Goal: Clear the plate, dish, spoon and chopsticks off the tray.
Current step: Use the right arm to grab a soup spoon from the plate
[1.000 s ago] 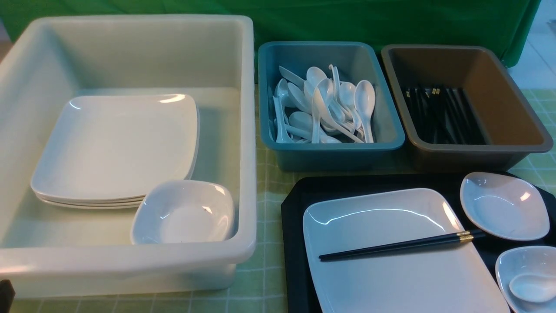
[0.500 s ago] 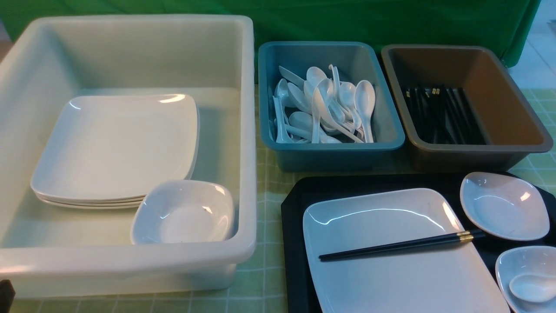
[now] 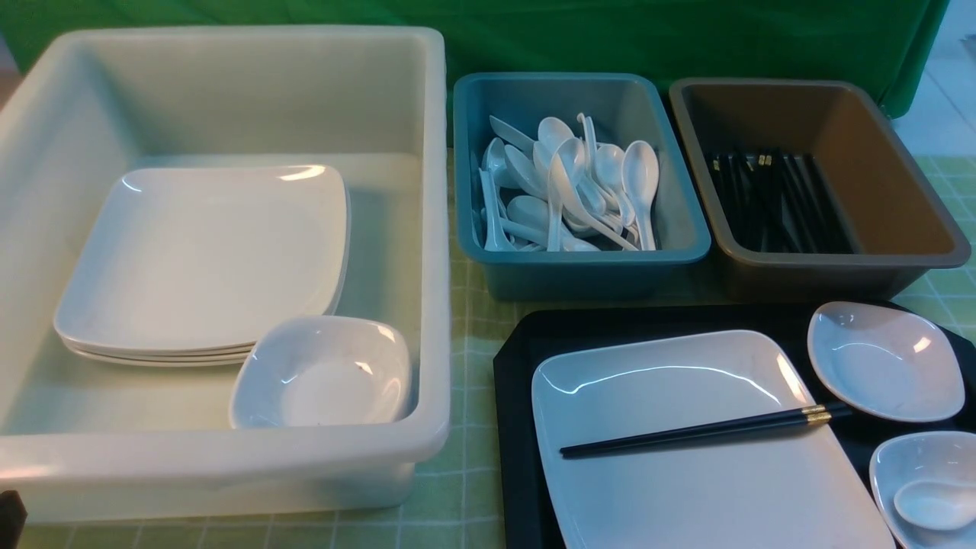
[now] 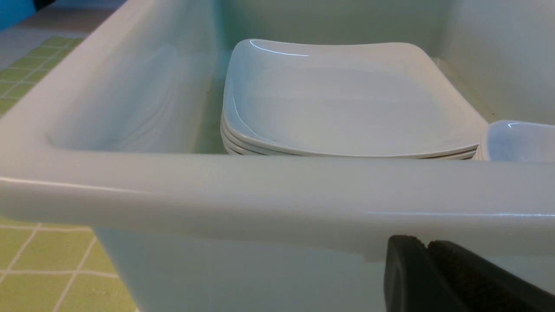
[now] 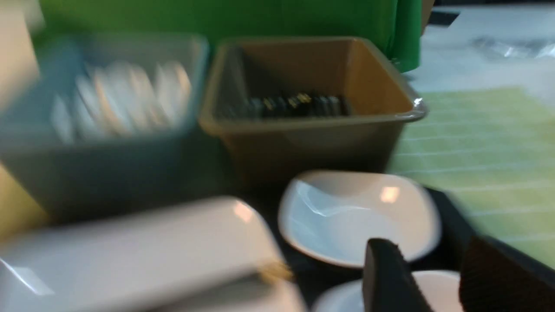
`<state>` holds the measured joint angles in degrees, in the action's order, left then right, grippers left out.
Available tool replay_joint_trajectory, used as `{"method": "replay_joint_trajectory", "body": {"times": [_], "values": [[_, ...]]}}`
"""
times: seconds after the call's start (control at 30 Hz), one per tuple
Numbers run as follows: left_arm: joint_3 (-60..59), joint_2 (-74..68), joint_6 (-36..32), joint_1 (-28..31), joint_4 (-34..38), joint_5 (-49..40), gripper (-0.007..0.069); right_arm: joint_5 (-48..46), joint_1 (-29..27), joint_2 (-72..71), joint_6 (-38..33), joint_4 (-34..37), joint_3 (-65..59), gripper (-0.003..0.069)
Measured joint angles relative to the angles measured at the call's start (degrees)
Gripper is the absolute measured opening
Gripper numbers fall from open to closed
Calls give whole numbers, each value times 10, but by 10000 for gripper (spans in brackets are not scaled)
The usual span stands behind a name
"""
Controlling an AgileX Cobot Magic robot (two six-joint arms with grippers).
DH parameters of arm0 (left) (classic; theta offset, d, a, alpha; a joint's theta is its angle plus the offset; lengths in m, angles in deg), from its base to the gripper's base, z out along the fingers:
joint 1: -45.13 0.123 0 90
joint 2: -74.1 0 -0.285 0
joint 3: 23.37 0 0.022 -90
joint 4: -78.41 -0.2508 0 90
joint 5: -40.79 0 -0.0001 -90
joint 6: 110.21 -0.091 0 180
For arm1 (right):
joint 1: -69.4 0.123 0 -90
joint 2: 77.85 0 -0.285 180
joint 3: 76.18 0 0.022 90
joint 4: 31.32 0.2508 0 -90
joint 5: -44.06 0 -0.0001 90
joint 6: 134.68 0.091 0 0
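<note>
Front view: nothing cleared yet; plate [image 3: 686, 488], chopsticks [image 3: 701, 432], dish [image 3: 884, 362] and spoon [image 3: 934, 503] all sit on the tray [image 3: 526, 335]; left gripper [image 4: 427, 247] pressed together; right gripper [image 5: 433, 249] spread, empty.

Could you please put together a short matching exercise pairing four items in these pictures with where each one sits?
Items:
1. pair of long thin black chopsticks with gold bands
2. small glossy white soup spoon
3. stack of square white plates
4. heap of white spoons

Places:
A. inside the teal plastic bin
B. lying across the large flat white plate on the black tray
C. inside the big white plastic tub
D. in the small deep white dish at the tray's near corner

Pairs: 1-B, 2-D, 3-C, 4-A
</note>
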<state>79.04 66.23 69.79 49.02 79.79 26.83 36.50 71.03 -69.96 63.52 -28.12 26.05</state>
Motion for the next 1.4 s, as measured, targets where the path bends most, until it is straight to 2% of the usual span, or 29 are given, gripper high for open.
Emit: {"method": "replay_joint_trajectory", "body": {"times": [0.03,0.13,0.23,0.4,0.5,0.53,0.57,0.63,0.73,0.77,0.83,0.93,1.0,1.03,1.07,1.27,1.4], "values": [[0,0,0,0,0,0,40,3,0,0,33,24,0,243],[0,0,0,0,0,0,40,7,0,0,197,93,0,243],[0,0,0,0,0,0,40,9,0,0,249,106,0,243],[0,0,0,0,0,0,40,19,0,0,265,110,1,221],[0,0,0,0,0,0,40,19,0,2,231,107,36,110],[0,0,0,0,0,0,40,19,0,3,227,107,36,100],[0,0,0,0,0,0,40,12,0,18,203,96,75,50],[0,0,0,0,0,0,40,-12,0,50,184,75,116,30],[0,0,0,0,0,0,40,-112,0,166,171,-18,223,12],[0,0,0,0,0,0,40,-174,0,231,174,-66,265,13],[0,0,0,0,0,0,40,-209,0,272,185,-91,287,20],[0,0,0,0,0,0,40,-281,0,396,232,-138,324,92],[0,0,0,0,0,0,40,-290,0,471,255,-149,336,176],[0,0,0,0,0,0,40,-291,0,521,272,-151,344,244],[0,0,0,0,0,0,40,-291,0,534,276,-152,347,264],[0,0,0,0,0,0,40,-300,0,686,318,-167,406,491],[0,0,0,0,0,0,40,-332,-5,733,377,-197,438,530]]}}
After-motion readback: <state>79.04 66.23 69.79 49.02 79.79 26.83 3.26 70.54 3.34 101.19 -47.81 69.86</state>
